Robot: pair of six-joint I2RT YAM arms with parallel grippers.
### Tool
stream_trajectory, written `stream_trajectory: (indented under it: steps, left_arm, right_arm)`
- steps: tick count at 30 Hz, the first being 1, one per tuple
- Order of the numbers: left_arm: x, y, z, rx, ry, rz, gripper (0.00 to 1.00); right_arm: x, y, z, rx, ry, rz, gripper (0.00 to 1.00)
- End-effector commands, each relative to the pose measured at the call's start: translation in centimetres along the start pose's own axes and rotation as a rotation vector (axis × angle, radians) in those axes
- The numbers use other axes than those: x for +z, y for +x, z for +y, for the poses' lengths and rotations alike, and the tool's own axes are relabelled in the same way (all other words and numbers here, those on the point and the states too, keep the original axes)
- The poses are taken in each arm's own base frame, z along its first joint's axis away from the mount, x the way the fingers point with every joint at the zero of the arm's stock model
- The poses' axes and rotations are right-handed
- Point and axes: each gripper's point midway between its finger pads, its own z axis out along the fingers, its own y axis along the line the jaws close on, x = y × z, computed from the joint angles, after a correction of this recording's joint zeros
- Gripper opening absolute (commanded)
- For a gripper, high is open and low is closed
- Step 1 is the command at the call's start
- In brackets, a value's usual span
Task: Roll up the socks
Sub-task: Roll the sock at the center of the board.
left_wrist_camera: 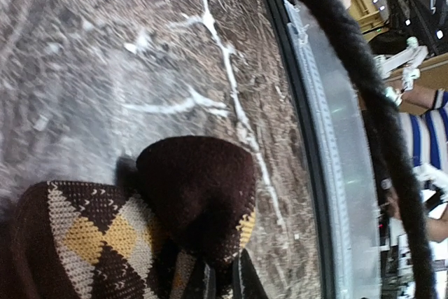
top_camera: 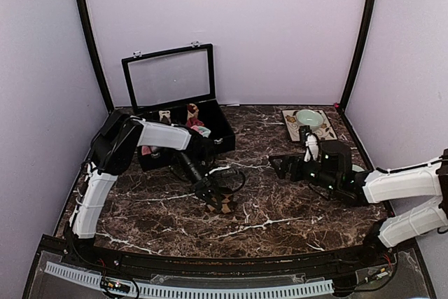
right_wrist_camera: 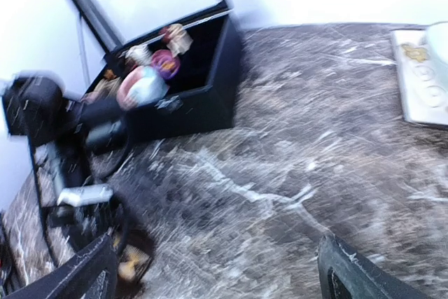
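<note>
Left claw (top_camera: 213, 197): one, pinched shut on one brown diamond-check sock (left_wrist_camera: 175, 208), which is bunched into a lump on the desk (top_camera: 280, 222) just in front of centre. Right claw (top_camera: 278, 166): one, spread wide, holding nothing, above the desk and well apart from that sock. Behind my left arm: one black box (top_camera: 227, 134), its one windowed lid (top_camera: 169, 78) standing upright. Contents counted from the blurred right wrist view: one pink-and-mint bundle (right_wrist_camera: 140, 85) at the box's front edge, one magenta bundle (right_wrist_camera: 166, 63) behind it, and two pale bundles (right_wrist_camera: 176, 33) further back. Far right of the desk: one tray (top_camera: 329, 131) carrying one mint bowl (top_camera: 309, 117).
</note>
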Motion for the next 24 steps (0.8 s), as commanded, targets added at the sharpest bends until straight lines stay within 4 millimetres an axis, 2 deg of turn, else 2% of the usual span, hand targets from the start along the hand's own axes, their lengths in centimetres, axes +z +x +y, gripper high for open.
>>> stream_trajectory:
  steps: [1, 4, 8, 10, 15, 19, 22, 24]
  left_arm:
    - [2.6, 6.7, 0.5, -0.192, 0.027, 0.201, 0.01]
    - [2.9, 7.6, 1.8, -0.230, -0.028, 0.226, 0.01]
    - [3.0, 8.5, 3.0, -0.253, -0.084, 0.257, 0.02]
    - [3.0, 8.7, 3.5, -0.261, -0.107, 0.269, 0.03]
    - [2.8, 10.2, 5.2, -0.290, -0.193, 0.322, 0.04]
    - [2.8, 10.7, 5.4, -0.307, -0.207, 0.338, 0.02]
    - [2.7, 10.9, 5.4, -0.311, -0.211, 0.346, 0.01]
    - [2.6, 11.0, 5.6, -0.310, -0.220, 0.355, 0.01]
  right_arm:
    - [-1.2, -1.5, -3.8, 0.095, 0.094, -0.042, 0.99]
    - [-3.2, -1.1, 0.7, -0.061, -0.136, -0.147, 0.99]
    - [-2.0, 4.1, 4.0, -0.367, -0.144, 0.038, 0.99]
    - [-1.9, 6.2, 6.2, -0.499, -0.203, 0.082, 0.99]
    - [-2.4, 9.3, 12.2, -0.755, -0.413, 0.076, 0.99]
    - [-0.3, 11.9, 14.6, -0.902, -0.495, 0.158, 0.95]
    - [0.8, 11.9, 16.6, -0.948, -0.560, 0.149, 0.90]
    - [1.7, 13.0, 17.2, -0.982, -0.604, 0.170, 0.86]
